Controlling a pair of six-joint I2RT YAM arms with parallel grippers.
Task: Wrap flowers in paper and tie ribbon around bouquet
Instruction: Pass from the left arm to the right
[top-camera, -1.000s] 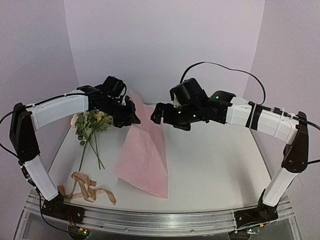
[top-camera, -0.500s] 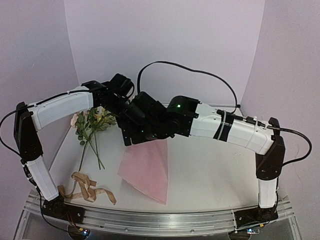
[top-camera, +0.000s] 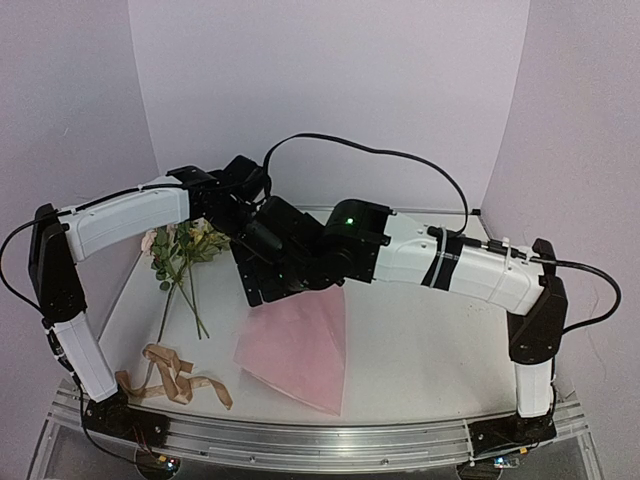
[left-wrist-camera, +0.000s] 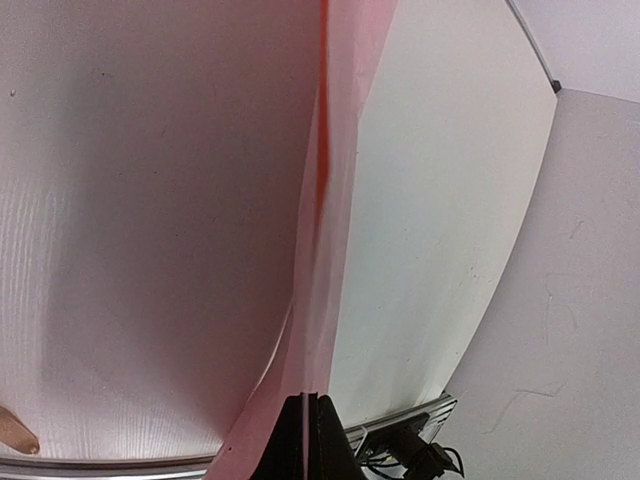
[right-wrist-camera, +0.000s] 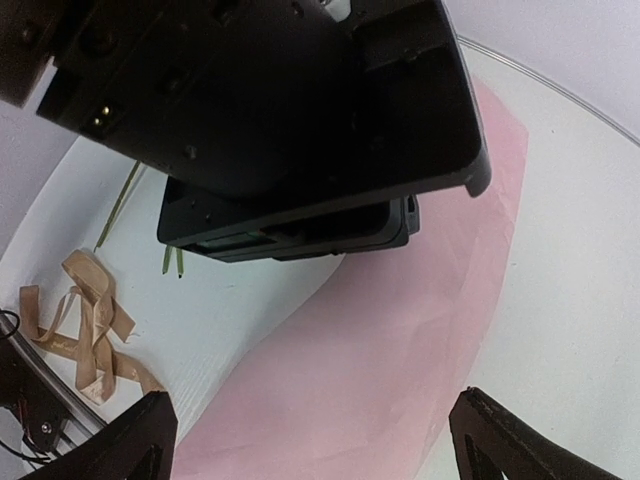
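Lying left of centre on the white table (top-camera: 440, 330), the pink paper (top-camera: 300, 345) has its near corner close to the front rail (top-camera: 320, 440), while its far end rises off the surface. The left gripper (left-wrist-camera: 308, 415) is pressed together on that raised edge, which its own wrist camera shows edge-on as a thin fold. The right gripper (right-wrist-camera: 318, 400) stands spread wide just above the sheet, gripping nothing. A broad stretch of table shows to the right of the paper. To its left lie the flowers (top-camera: 185, 248), stems pointing toward the front, and the tan ribbon (top-camera: 172, 378) near the front left corner, both apart from the sheet. From above, the right arm (top-camera: 400, 255) covers the pinch point. The paper looks smooth and pale, with soft creases.
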